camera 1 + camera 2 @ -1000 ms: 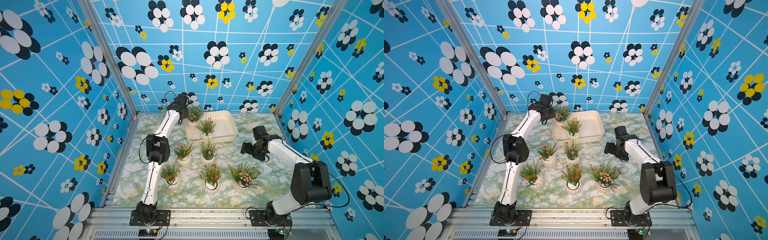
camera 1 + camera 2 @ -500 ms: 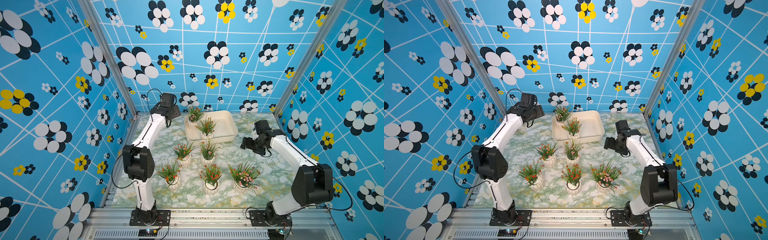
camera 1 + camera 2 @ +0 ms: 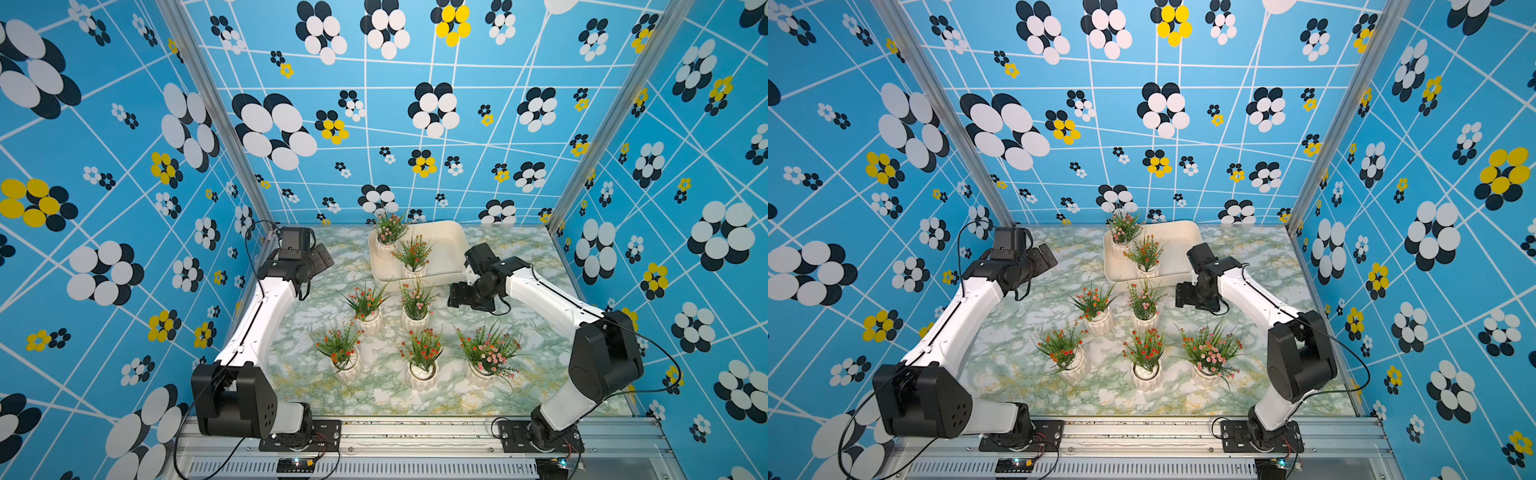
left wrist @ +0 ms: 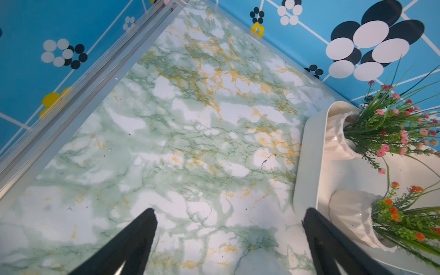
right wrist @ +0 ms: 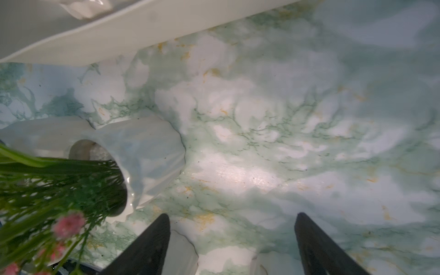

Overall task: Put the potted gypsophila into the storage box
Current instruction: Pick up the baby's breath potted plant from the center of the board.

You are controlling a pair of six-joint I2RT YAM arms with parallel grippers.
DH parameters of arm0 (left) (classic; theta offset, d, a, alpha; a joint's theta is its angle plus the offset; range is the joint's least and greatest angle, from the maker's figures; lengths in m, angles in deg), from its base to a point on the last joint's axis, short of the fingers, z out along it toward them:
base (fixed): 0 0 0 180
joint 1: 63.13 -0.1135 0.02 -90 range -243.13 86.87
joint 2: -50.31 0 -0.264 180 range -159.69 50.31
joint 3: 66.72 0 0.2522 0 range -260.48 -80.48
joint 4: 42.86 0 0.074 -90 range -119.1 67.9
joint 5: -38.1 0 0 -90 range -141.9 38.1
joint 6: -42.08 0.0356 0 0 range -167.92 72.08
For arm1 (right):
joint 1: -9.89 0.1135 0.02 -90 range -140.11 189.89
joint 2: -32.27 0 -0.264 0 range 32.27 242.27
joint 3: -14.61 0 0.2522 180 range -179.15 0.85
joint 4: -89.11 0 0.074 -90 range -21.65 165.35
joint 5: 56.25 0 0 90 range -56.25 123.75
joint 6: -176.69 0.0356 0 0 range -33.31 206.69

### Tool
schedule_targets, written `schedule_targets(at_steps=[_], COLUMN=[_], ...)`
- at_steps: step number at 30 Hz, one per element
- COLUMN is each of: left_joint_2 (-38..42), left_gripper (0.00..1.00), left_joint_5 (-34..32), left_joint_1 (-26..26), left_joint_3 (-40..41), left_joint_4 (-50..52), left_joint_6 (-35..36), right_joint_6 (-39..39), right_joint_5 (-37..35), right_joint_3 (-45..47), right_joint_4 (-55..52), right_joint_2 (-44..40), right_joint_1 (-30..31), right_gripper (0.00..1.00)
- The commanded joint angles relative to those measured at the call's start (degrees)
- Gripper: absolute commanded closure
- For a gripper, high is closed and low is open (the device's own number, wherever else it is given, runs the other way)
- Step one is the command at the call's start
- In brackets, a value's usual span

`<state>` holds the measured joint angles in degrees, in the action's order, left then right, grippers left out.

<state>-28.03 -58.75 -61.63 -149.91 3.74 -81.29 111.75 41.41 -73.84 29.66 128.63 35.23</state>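
currently the storage box (image 3: 453,232) sits at the far middle of the tabletop (image 3: 532,374), seen in both top views (image 3: 1190,228); two plants already stand inside it, both upright; the pink potted gypsophila (image 3: 388,235) is in its far left corner, and the orange potted gypsophila (image 3: 413,257) is against its near wall, just beside the first.

five more pots stand on the tabletop outside the box; the left middle pot (image 3: 368,311) and the right middle pot (image 3: 415,309) are just in front of the box; nearer the robot are the left near pot (image 3: 343,359), the centre near pot (image 3: 422,361) and the right near pot (image 3: 488,357), the last with pink blooms; all are upright and apart from one another.

the left end effector (image 3: 322,259) hangs near the far left edge of the tabletop, well apart from the box; in the left wrist view (image 4: 229,210) its fingers are spread wide over bare marble with nothing between them, and the box rim (image 4: 307,147) lies off to one side.

the right end effector (image 3: 455,296) is low, between the box's near right corner and the right middle pot; in the right wrist view (image 5: 232,214) its fingers stand apart and empty; that pot (image 5: 147,154) is close beside one finger, not touching it.
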Motion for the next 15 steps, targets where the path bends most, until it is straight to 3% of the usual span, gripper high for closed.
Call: schedule_targets(at_steps=[1, 15], left_joint_2=[4.1, 7.4], left_gripper=[0.01, 0.00], left_joint_5=[2.7, 7.6], left_joint_1=[-1.9, -5.5], left_joint_3=[3.7, 8.6], left_joint_4=[1.0, 2.9], left_joint_6=[-1.8, -0.1], right_joint_6=[3.2, 6.6], right_joint_5=[-0.4, -0.8], right_joint_3=[-2.6, -6.9], right_joint_4=[1.4, 3.5], right_joint_2=[2.2, 9.0], right_joint_1=[2.7, 8.0], right_gripper=[0.17, 0.25])
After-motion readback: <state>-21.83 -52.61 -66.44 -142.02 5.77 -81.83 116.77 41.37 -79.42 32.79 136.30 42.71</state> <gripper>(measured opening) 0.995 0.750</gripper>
